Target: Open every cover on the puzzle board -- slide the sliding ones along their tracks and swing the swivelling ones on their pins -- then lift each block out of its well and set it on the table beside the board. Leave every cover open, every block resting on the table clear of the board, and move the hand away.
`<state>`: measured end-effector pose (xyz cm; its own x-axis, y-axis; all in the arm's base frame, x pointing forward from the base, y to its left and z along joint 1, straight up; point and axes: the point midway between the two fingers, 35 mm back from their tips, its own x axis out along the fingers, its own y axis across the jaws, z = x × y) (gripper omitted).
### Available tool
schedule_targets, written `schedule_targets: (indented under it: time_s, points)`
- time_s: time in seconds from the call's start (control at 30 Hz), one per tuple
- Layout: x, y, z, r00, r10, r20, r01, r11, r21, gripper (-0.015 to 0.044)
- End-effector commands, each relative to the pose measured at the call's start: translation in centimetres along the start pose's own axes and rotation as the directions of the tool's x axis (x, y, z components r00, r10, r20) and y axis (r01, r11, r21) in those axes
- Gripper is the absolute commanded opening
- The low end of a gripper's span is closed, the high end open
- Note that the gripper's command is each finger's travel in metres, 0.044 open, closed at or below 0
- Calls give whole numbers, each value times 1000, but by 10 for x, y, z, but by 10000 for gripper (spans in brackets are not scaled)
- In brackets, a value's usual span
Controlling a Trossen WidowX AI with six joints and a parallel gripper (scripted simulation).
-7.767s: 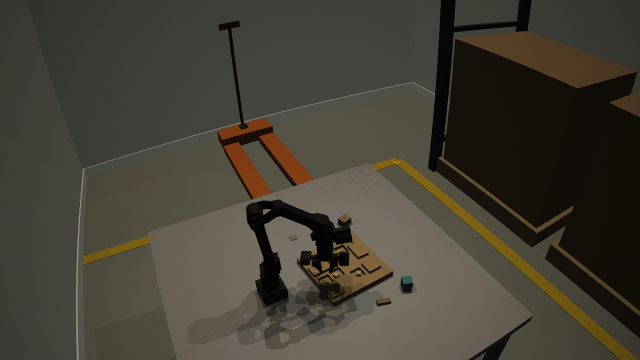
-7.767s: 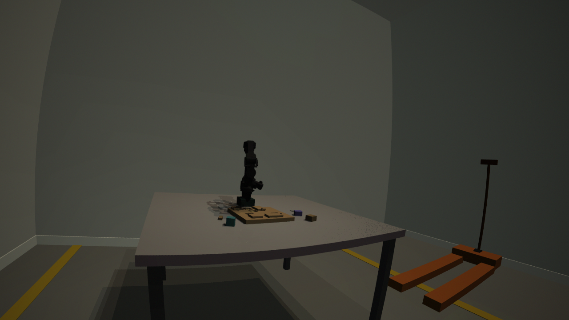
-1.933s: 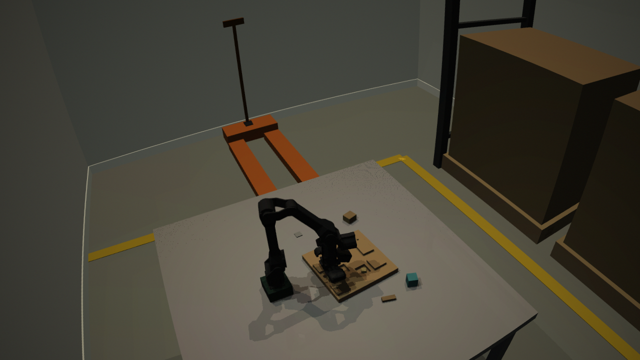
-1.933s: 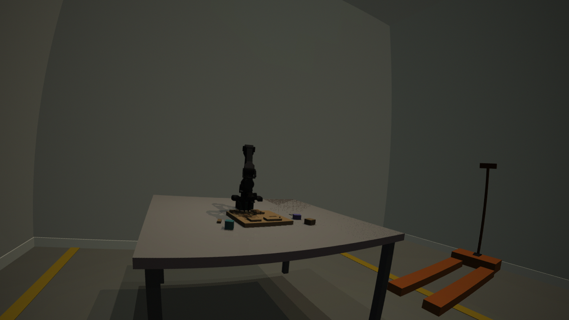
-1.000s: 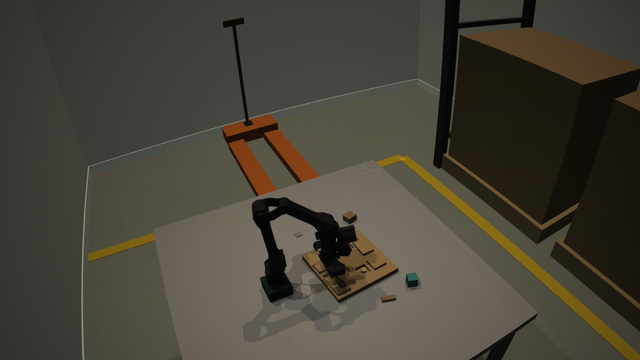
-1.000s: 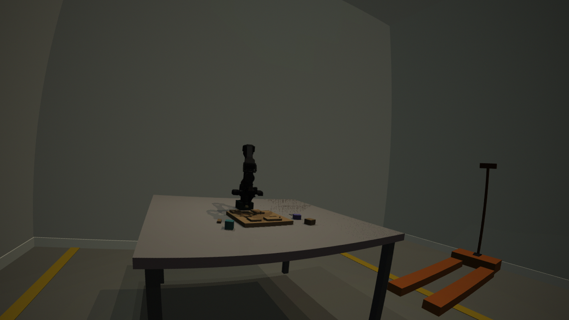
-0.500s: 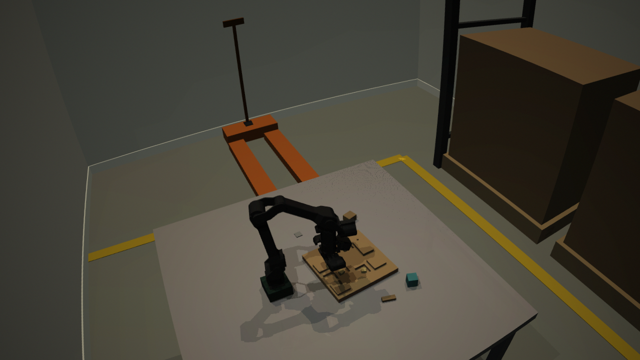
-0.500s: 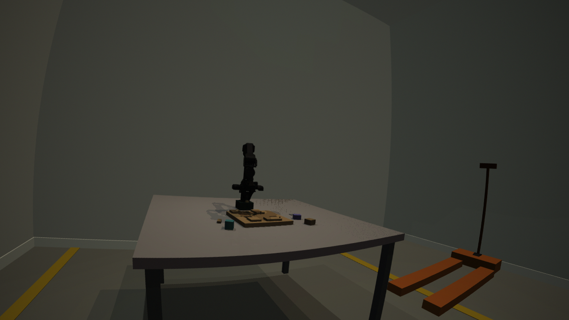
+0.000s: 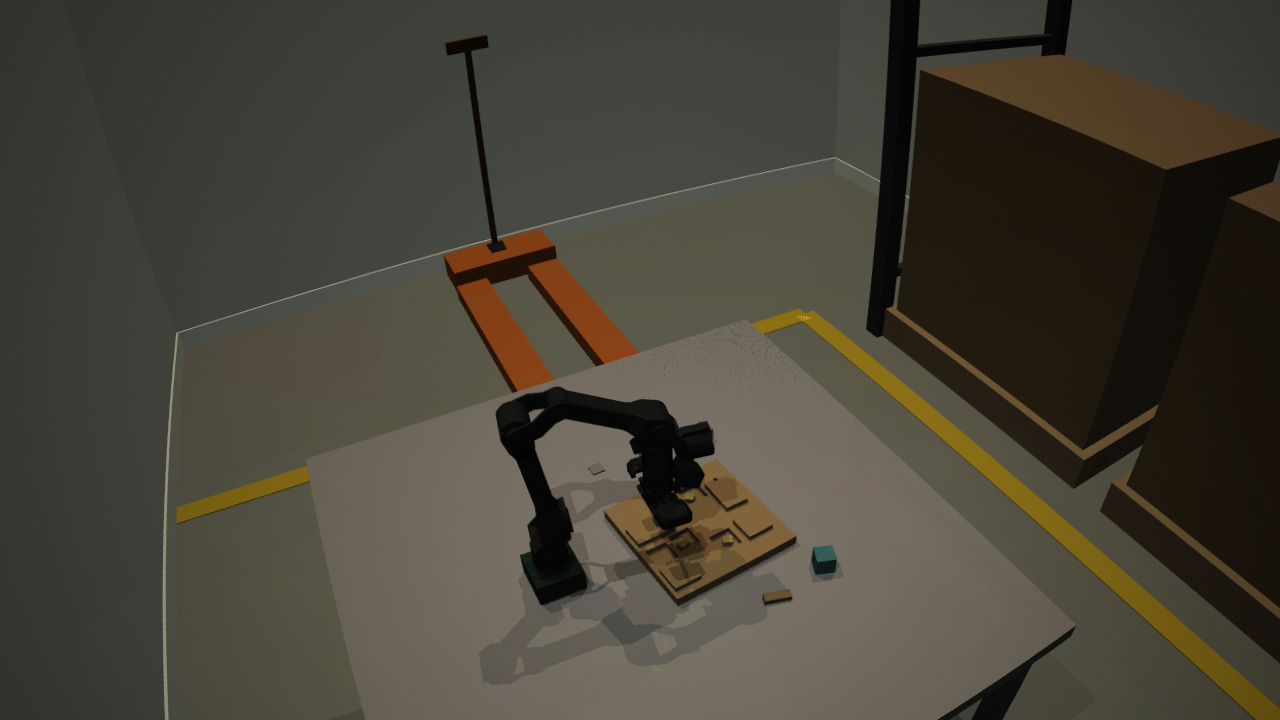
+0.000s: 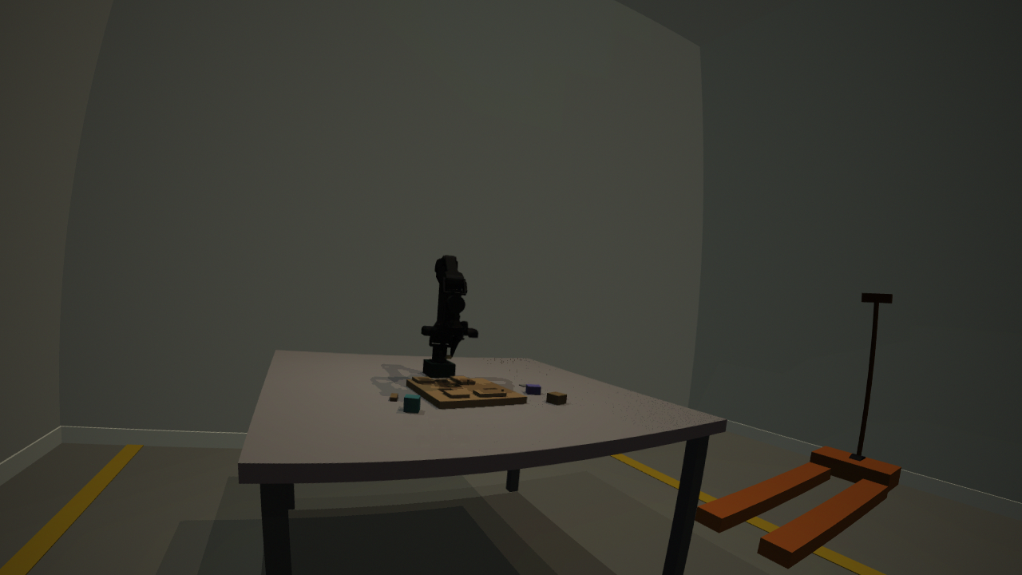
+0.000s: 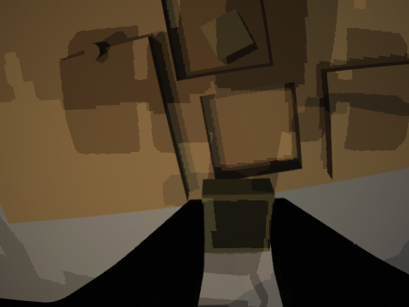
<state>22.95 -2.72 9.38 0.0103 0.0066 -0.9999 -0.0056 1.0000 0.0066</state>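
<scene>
My gripper (image 11: 237,213) (image 10: 449,355) is shut on an olive block (image 11: 238,230), held above the puzzle board (image 9: 747,556) (image 11: 38,200) near its edge. Just ahead in the wrist view is an empty square well (image 11: 251,128). Beyond it a second olive block (image 11: 227,36) lies turned in another well. One cover (image 11: 102,89) is left of the wells, one raised plate (image 11: 375,124) right. Further covers (image 9: 725,490) (image 9: 753,522) show on the board. A teal block (image 9: 823,560) (image 10: 411,403), a blue block (image 10: 532,390) and a brown block (image 10: 556,398) rest on the table off the board.
A small tan bar (image 9: 776,596) (image 10: 394,397) lies beside the board, near the teal block. A thin grey tile (image 9: 597,469) lies behind the board's left side. The arm hides part of the board in the top view. A pallet jack (image 9: 501,255) stands beyond the table.
</scene>
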Motion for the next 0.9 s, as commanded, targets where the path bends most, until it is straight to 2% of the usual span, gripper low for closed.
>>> schedule_targets:
  time_s: [0.0, 0.87]
  points:
    - [-4, 11, 9, 1000, -4, 9, 4, 1000, 3, 80]
    - [-7, 93, 33, 1000, 3, 11, -3, 1000, 3, 80]
